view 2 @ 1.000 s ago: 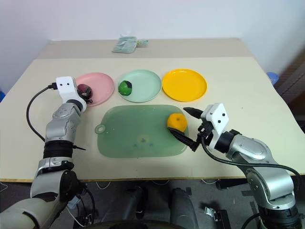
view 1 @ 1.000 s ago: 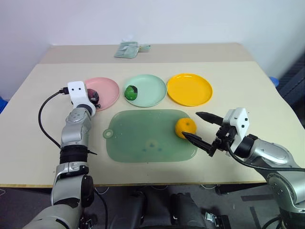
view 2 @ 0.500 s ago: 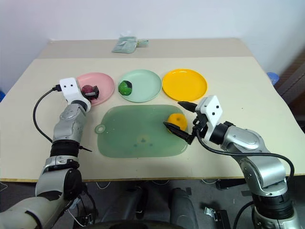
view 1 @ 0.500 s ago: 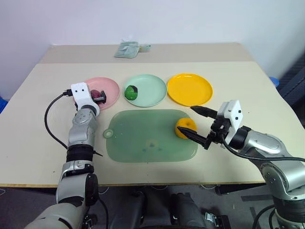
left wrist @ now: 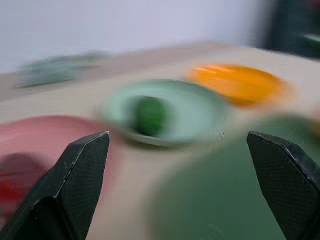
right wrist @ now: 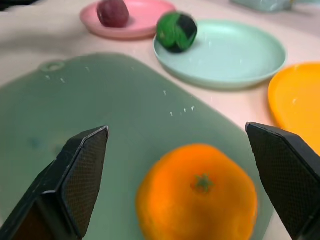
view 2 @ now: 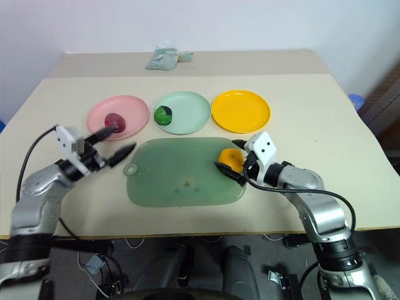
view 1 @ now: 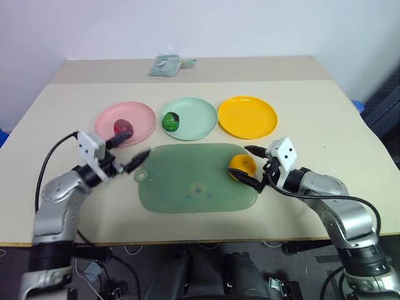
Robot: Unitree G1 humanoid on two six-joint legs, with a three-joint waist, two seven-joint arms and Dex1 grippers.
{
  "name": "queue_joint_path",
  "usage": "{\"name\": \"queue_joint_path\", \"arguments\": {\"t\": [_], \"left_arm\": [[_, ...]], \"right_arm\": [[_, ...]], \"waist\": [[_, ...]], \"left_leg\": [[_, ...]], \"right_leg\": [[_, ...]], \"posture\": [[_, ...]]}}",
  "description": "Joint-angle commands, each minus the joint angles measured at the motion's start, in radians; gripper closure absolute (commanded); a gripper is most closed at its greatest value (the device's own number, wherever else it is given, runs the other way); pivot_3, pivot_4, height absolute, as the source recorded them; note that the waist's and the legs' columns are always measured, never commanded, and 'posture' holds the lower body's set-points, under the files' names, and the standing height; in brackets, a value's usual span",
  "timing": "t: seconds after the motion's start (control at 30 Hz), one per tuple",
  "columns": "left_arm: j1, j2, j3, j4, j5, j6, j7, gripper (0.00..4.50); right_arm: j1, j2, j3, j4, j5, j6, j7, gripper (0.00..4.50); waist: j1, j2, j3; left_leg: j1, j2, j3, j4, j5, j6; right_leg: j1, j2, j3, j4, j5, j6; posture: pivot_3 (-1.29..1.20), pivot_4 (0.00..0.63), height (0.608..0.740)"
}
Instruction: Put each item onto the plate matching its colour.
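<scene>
The orange [view 1: 242, 166] sits at the right end of the board [view 1: 187, 181], off the yellow plate [view 1: 248, 116], which lies just beyond the board. The right gripper [view 1: 249, 167], fingers spread wide, brackets the orange without touching it. The left gripper [view 1: 129, 152], also spread and empty, hovers off the board's far left end, so the right arm is much nearer.

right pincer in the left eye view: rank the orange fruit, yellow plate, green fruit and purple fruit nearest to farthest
From the right pincer:
1. orange fruit, between its fingers, on the board
2. yellow plate, just beyond
3. green fruit, middle plate
4. purple fruit, far-left plate
</scene>
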Motion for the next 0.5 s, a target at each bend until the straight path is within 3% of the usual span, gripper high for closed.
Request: {"name": "queue_joint_path", "arguments": {"t": [0.03, 0.33, 0.43, 0.5], "left_arm": [[0.038, 0.059, -0.002, -0.100, -0.096, 0.043, -0.160, 0.05], [0.085, 0.120, 0.000, -0.165, -0.096, 0.048, -0.250, 0.05], [0.097, 0.114, -0.001, -0.183, -0.091, 0.045, -0.242, 0.00], [0.100, 0.107, -0.002, -0.189, -0.086, 0.042, -0.229, 0.00]], "right_arm": [[-0.027, 0.019, 0.019, 0.061, -0.031, -0.053, 0.025, 0.00], [-0.031, 0.026, 0.030, 0.155, -0.056, -0.086, 0.077, 0.00], [-0.035, 0.032, 0.033, 0.177, -0.066, -0.096, 0.081, 0.83], [-0.037, 0.035, 0.034, 0.186, -0.070, -0.101, 0.086, 1.66]], "waist": [[0.003, 0.000, 0.000], [-0.001, 0.000, 0.000], [-0.003, 0.001, 0.000], [-0.005, -0.001, -0.001]], "left_leg": [[0.000, 0.000, 0.000, 0.000, 0.000, 0.000], [0.001, 0.000, 0.000, -0.001, 0.000, 0.000], [0.001, 0.000, 0.000, -0.001, 0.000, 0.000], [0.002, 0.001, 0.000, -0.001, 0.000, 0.000]], "right_leg": [[0.000, 0.000, 0.000, 0.000, 0.000, 0.000], [0.000, 0.000, 0.000, 0.000, 0.000, 0.000], [0.000, 0.000, 0.000, 0.000, 0.000, 0.000], [0.001, 0.000, 0.000, 0.000, 0.000, 0.000]], "posture": [[0.00, 0.150, 0.740], [0.00, 0.150, 0.740], [0.00, 0.150, 0.740], [0.00, 0.150, 0.740]]}}
